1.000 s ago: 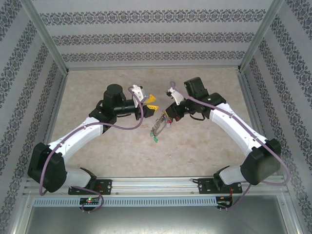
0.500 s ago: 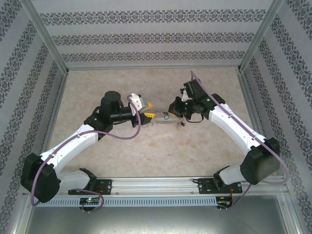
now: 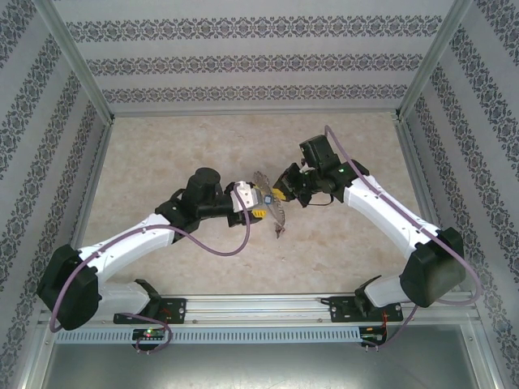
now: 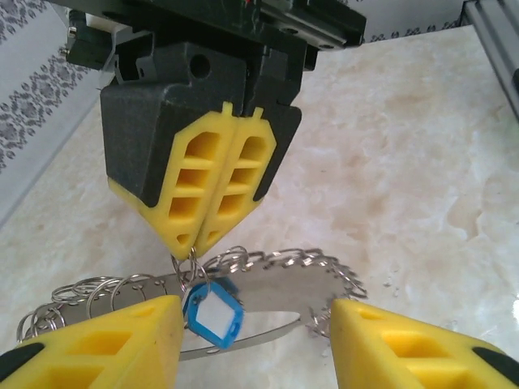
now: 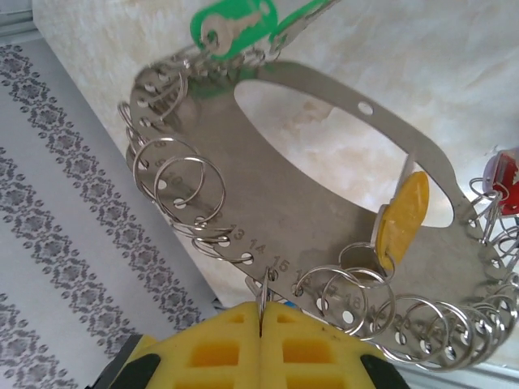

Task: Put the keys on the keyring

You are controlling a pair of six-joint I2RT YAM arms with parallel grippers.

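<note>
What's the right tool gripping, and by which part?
The flat grey oval metal keyring, pinched by one small wire loop on its numbered rim.

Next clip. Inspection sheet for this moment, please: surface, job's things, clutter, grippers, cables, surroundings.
Surface: pale marbled tabletop.
Job's things: keyring, a flat grey oval plate edged with small split rings, sits between the two arms. The green key, yellow key, red key and blue key hang from it.
Clutter: nothing seen.
Grippers: right gripper, jaws shut on one small ring of the keyring. Left gripper, jaws apart on either side of the keyring; contact cannot be told.
Cables: purple cables loop beside both wrists.
Surroundings: patterned walls, aluminium frame.
</note>
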